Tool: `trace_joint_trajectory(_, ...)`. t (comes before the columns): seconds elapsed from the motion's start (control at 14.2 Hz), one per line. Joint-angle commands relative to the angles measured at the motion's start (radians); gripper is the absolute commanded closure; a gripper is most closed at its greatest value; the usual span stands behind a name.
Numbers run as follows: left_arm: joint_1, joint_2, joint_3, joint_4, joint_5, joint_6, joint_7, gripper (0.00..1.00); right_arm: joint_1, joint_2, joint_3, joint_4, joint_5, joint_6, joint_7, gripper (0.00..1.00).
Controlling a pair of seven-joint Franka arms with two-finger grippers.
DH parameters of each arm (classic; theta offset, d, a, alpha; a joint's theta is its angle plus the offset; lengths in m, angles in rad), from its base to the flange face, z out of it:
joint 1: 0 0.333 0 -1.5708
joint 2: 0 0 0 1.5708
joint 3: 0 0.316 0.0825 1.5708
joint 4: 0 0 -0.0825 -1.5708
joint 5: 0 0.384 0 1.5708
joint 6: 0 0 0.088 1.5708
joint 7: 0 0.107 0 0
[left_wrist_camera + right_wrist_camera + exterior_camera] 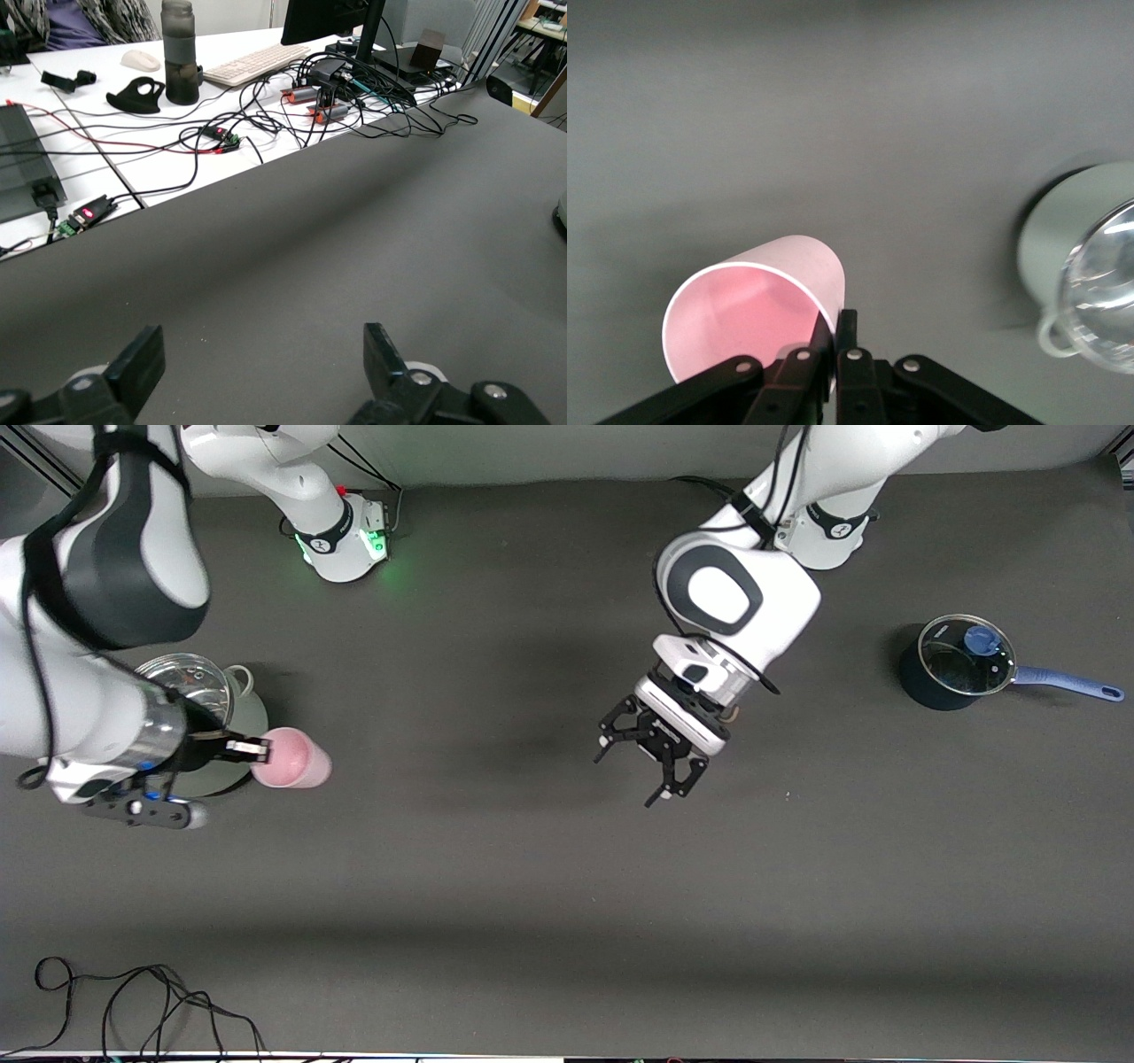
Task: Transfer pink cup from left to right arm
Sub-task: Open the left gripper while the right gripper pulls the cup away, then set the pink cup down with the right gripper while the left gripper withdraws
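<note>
Right wrist view shows the right end effector [833, 341] pinched shut on the rim wall of the cup [757, 305], one finger inside the mouth and one outside, the cup lying on its side in the air. From the front it hangs over the table [532, 886] at the right arm's end, just beside the pale green pot [190, 686] with its glass lid [252, 717].

The hold looks thin: only one wall is caught, near the rim. In my judgement a quick swing or a knock could make the cup pivot or slip out and roll across the table. The pot stands close under the wrist, so a low or sideways move risks clipping it.

Over the table's middle, the left end effector [651, 757] is spread wide and empty, with only bare table between its fingers [137, 363]. It is well apart from the cup and blocks nothing.

A lidded blue saucepan [957, 660] sits toward the left arm's end, out of the way. Loose black cables [133, 1001] lie at the table's nearest edge.
</note>
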Motion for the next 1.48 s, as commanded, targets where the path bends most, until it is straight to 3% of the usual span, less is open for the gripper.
trace_joint_trajectory(0.0,0.047,0.017,-0.014,-0.021,0.015,-0.041,0.002,0.0,0.017,-0.095,-0.043,-0.189,-0.021,0.107,-0.126,1.0)
trace_joint_trajectory(0.35,0.117,0.018,-0.011,-0.067,0.056,-0.159,0.002,0.0,0.015,-0.181,-0.058,-0.508,-0.066,0.41,-0.185,1.0)
trace_joint_trajectory(0.71,0.19,0.023,-0.011,-0.11,0.09,-0.273,0.002,0.0,0.018,-0.182,-0.057,-0.715,-0.063,0.664,-0.191,1.0)
trace_joint_trajectory(1.06,0.265,0.015,-0.009,-0.159,0.138,-0.387,0.002,0.0,0.021,-0.141,-0.053,-0.828,-0.055,0.856,-0.197,1.0)
trace_joint_trajectory(1.41,0.371,0.008,-0.008,-0.215,0.266,-0.551,-0.01,0.0,0.037,-0.077,-0.047,-0.884,-0.055,0.997,-0.195,1.0)
